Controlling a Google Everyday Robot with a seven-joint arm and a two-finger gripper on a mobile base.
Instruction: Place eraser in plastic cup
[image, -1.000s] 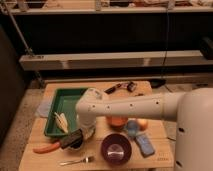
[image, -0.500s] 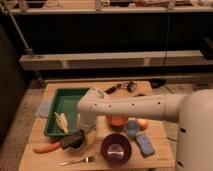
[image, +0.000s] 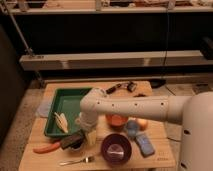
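**Eraser Short of the Cup, Jaws Wide Beside It**

Camera view. Found the gripper (image: 89, 134) low over the table (image: 162, 150), just toward 7 o'clock from the table's middle, pointing down, jaws spread apart and clamped on nothing that could be made out. Traced the arm (image: 135, 107) back toward 3 o'clock, slung across the board, probably so as to come down on the target from above. Spotted the eraser (image: 71, 139) at 8 o'clock from the gripper, just beside it, tilted and seemingly propped on a small round container (image: 76, 147); could not tell whether touched. Placed the plastic cup (image: 131, 129) at 3 o'clock from the gripper, well apart from the eraser, tucked between the orange bowl (image: 116, 121) and an orange fruit (image: 143, 123); could not see into it. Judged the task not yet done: grasp, lift and carry toward 3 o'clock left to do.

Noted the green tray (image: 70, 102) at 10 o'clock, holding pale husk-like pieces (image: 61, 122). Noted the purple bowl (image: 106, 145) at 5 o'clock, with something shiny (image: 116, 150) inside. Left loose on the wood: an orange carrot-like thing (image: 46, 147), a fork (image: 77, 161), a light-blue block (image: 145, 145).
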